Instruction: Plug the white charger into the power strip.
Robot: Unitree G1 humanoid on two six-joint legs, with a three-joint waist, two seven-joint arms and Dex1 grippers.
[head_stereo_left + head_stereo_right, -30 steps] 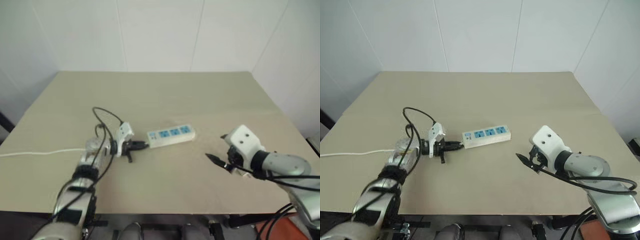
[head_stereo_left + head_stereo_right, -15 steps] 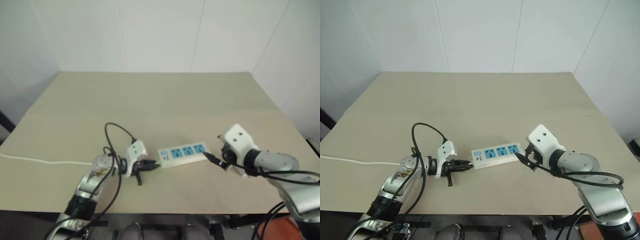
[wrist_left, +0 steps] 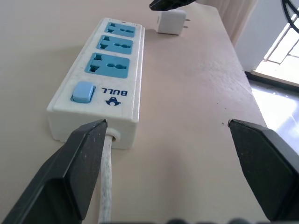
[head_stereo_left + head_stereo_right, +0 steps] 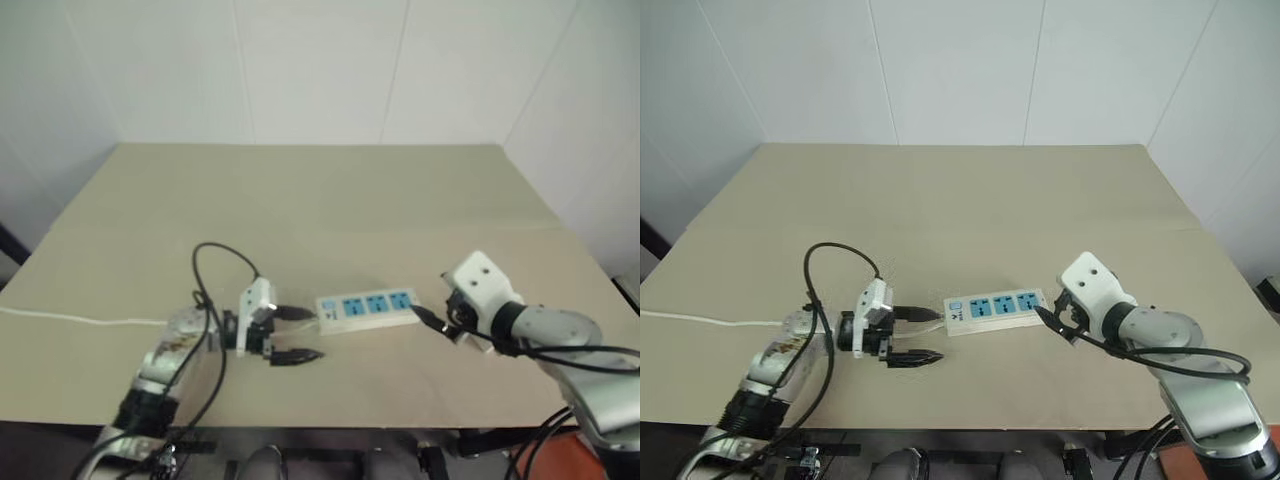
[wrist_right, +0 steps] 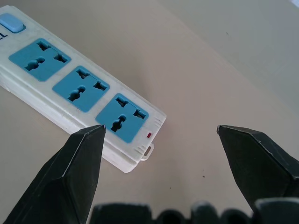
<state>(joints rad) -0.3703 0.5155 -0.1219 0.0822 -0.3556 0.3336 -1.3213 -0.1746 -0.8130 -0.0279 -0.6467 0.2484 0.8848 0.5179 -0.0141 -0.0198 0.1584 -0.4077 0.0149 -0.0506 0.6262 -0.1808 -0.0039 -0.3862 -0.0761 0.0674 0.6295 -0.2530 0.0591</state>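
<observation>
With both tools spread and empty, we flank the power strip (image 4: 367, 309) on the desk (image 4: 320, 200), our right tool (image 4: 1052, 322) nearest the white charger (image 3: 171, 22).

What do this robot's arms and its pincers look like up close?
Both arms are silvery metal with loose black cables looping alongside. Each ends in a white block carrying two black wedge-shaped fingers: the left gripper and the right gripper. The fingers taper to pointed tips.
</observation>
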